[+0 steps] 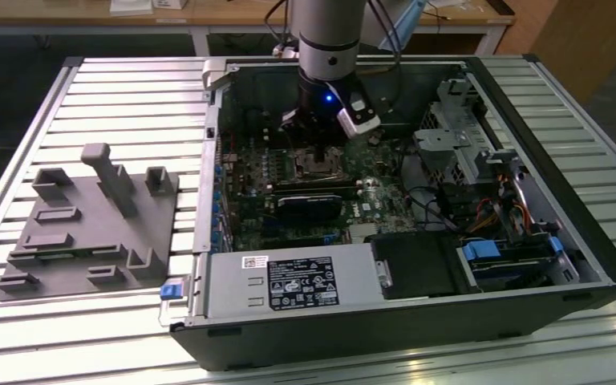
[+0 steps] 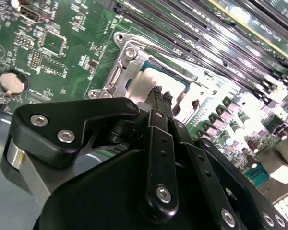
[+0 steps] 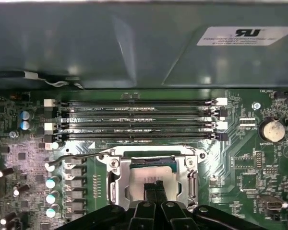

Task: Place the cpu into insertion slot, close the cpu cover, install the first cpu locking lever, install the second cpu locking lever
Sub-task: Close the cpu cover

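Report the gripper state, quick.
Gripper: shut, fingertips together with nothing held between them, at the cpu; whether they touch it cannot be told.

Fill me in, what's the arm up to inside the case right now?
The gripper, shut, is down in the open computer case, its tips right above the cpu. The cpu lies framed in the window of the cpu cover, which looks to be lying flat. A thin wire lever juts out beside the cover, apparently unlatched.
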`<state>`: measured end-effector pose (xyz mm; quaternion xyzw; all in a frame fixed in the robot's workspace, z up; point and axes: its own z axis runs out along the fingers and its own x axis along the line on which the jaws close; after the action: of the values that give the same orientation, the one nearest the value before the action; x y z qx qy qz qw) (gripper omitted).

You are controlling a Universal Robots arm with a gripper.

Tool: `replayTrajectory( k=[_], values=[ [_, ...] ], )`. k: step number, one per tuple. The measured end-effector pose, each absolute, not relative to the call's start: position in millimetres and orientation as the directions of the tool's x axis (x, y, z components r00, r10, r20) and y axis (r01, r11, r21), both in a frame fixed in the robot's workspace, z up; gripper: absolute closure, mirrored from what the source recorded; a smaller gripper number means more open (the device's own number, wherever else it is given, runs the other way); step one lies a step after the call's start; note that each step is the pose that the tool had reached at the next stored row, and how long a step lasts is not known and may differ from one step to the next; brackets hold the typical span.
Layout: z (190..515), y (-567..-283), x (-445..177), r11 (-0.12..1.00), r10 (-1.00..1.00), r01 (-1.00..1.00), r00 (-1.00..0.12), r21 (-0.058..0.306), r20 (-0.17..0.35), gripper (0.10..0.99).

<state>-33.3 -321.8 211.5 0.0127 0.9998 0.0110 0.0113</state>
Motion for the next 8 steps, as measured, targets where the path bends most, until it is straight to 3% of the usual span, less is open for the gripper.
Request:
replayTrajectory(
  k=[8],
  values=[
    [211.1,-321.9,-36.5,0.999,0.024,0.024,-0.999,0.023,-0.032,0.980]
  ],
)
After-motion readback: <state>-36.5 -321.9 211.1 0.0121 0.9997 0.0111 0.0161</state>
